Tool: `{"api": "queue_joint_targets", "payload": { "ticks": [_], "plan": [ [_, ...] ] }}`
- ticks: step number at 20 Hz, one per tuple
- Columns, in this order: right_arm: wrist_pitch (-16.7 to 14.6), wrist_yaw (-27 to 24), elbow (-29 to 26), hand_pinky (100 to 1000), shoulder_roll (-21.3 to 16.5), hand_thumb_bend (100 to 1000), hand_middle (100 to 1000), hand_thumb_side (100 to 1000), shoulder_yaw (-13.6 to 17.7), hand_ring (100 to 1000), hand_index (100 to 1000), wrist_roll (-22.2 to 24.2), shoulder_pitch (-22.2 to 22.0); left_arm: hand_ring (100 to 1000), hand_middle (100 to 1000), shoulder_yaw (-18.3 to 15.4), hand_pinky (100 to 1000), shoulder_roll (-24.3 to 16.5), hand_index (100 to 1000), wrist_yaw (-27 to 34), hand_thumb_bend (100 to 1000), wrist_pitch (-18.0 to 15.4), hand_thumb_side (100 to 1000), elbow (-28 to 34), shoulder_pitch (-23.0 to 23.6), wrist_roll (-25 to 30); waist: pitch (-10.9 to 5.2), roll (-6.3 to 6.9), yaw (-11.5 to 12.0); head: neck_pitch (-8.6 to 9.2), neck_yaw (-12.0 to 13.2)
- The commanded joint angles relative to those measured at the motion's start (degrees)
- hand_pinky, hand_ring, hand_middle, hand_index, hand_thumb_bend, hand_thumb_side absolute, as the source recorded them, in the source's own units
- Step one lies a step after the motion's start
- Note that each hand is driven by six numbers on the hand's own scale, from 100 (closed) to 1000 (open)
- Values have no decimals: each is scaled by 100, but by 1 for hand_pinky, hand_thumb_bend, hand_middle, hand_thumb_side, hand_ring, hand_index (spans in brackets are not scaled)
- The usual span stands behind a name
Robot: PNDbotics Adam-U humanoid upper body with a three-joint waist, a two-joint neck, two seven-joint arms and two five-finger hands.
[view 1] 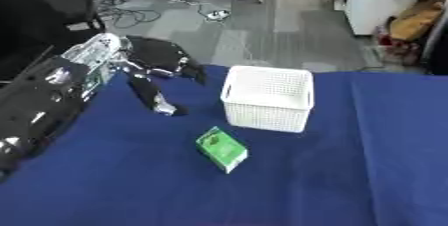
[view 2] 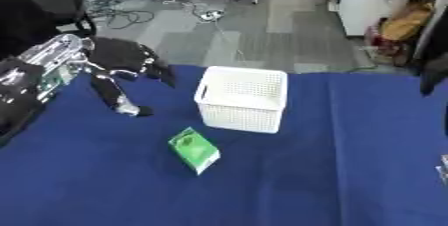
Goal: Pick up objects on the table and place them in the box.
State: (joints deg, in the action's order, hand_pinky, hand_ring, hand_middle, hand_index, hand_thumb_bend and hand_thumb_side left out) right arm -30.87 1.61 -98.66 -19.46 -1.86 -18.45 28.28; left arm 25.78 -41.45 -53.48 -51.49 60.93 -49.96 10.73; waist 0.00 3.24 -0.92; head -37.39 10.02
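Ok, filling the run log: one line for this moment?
left hand: open, above cloth | green carton: on blue cloth, outside | white mesh basket: upright | right hand: unseen

A white basket point(view 1: 267, 99) with perforated mesh walls stands upright and open-topped on the blue cloth, near the far edge; nothing can be made out inside it. A small green carton point(view 1: 221, 149) with a white side lies flat on the cloth just in front of the basket, turned askew and apart from it.
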Motion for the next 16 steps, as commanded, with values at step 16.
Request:
{"api": "queue_joint_targets", "payload": {
  "ticks": [16],
  "plan": [
    [1194, 866, -1593, 256, 816, 111, 319, 1000, 189, 292, 523, -1285, 225, 714, 806, 145, 626, 360, 911, -56, 233, -48, 1000, -289, 12, -429, -15, -10, -87, -143, 143]
  ]
}}
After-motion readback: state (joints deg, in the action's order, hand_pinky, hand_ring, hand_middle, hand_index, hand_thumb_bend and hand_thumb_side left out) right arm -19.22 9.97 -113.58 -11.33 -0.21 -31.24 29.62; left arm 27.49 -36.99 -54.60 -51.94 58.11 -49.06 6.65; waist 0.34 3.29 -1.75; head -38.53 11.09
